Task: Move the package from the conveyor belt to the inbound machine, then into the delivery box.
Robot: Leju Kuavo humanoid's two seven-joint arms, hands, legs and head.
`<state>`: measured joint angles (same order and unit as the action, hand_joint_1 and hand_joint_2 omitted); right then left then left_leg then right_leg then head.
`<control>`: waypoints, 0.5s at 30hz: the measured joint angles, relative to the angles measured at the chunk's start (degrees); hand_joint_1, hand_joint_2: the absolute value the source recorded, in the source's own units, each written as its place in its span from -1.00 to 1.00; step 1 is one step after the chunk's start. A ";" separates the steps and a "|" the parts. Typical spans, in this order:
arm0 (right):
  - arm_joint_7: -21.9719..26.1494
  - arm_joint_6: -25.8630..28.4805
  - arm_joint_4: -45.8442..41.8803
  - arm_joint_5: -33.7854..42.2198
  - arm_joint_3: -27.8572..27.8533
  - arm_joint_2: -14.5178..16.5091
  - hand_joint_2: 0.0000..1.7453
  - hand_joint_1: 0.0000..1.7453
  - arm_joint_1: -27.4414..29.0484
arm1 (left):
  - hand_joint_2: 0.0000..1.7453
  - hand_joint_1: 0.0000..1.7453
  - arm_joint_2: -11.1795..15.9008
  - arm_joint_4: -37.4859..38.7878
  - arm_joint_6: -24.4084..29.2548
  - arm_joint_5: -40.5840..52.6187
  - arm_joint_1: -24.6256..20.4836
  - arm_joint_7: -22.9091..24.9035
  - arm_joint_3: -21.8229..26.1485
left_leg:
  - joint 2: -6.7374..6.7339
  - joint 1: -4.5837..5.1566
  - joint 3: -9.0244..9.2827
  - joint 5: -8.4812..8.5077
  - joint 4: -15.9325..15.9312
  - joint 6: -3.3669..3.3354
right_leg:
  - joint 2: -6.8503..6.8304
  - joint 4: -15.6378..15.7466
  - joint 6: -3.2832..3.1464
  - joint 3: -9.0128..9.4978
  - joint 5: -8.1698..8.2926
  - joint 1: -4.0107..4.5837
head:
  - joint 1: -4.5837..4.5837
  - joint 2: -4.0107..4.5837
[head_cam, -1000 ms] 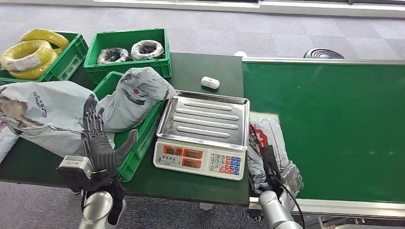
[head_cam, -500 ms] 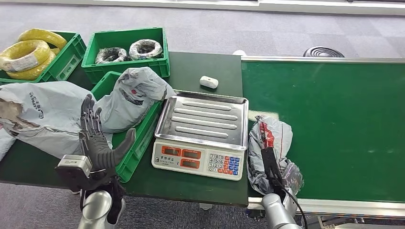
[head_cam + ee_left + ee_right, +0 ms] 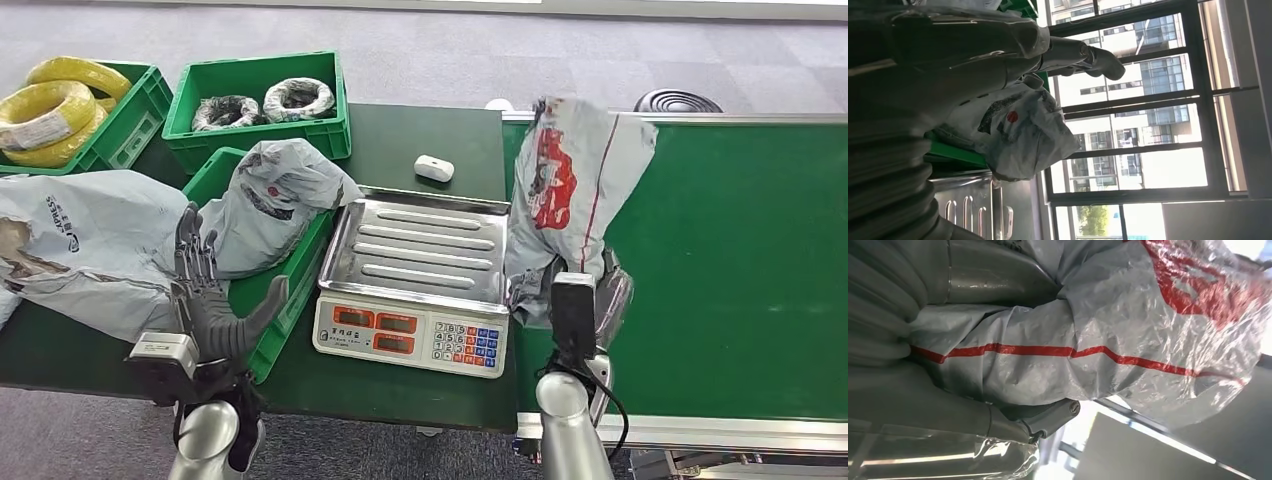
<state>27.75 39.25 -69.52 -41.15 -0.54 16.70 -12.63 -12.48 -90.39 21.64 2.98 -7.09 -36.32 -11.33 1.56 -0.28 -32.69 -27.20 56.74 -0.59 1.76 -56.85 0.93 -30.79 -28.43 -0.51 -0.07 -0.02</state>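
A grey-white plastic package (image 3: 575, 170) with red print hangs upright above the near-left corner of the green conveyor belt (image 3: 720, 250). My right hand (image 3: 573, 305) grips its lower end from below; up close its thumb (image 3: 1040, 420) presses on the crinkled package (image 3: 1128, 330). The inbound machine, a scale with a steel tray (image 3: 420, 250), stands just left of the package. My left hand (image 3: 205, 290) is raised with fingers spread and holds nothing, in front of the green delivery box (image 3: 290, 295). A grey bag (image 3: 275, 200) lies in that box.
A large grey bag (image 3: 80, 240) lies on the table at the left. Behind stand green crates, one with yellow cable coils (image 3: 60, 110) and one with dark and white coils (image 3: 260, 100). A small white object (image 3: 434, 167) sits behind the scale.
My right hand has lifted the package off the belt, and it now stands upright beside the scale. The left hand has stayed where it was.
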 joint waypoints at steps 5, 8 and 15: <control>3.72 0.72 -16.88 -4.35 7.52 0.86 1.00 1.00 3.15 | 1.00 -1.00 0.00 0.75 0.62 -0.20 0.00 -0.19 -0.26 | 0.01 -0.02 -0.04 -0.01 -0.01 0.01 | -0.01 -0.01 -0.03 -0.01 -0.03 0.00 | 0.00 0.01; 4.16 0.72 -22.95 -6.51 9.97 1.68 1.00 1.00 4.40 | 1.00 -1.00 0.00 0.97 0.78 -0.25 0.00 -0.21 -0.35 | 0.01 -0.02 -0.04 -0.01 -0.01 0.01 | -0.01 -0.01 -0.04 -0.01 -0.03 0.00 | -0.01 0.00; 3.56 0.72 -27.84 -6.34 12.05 2.54 1.00 1.00 5.28 | 1.00 -1.00 0.00 1.00 1.04 -0.27 0.00 -0.21 -0.36 | 0.02 -0.01 -0.04 0.00 -0.01 0.01 | -0.01 -0.01 -0.04 0.02 -0.02 0.00 | -0.01 0.00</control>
<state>31.30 39.98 -97.36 -47.49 11.51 19.24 -7.35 -12.48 -89.39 22.69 2.71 -7.09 -36.52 -11.69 1.59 -0.29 -32.73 -27.20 56.73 -0.58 1.74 -56.86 0.89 -30.76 -28.45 -0.51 -0.08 -0.02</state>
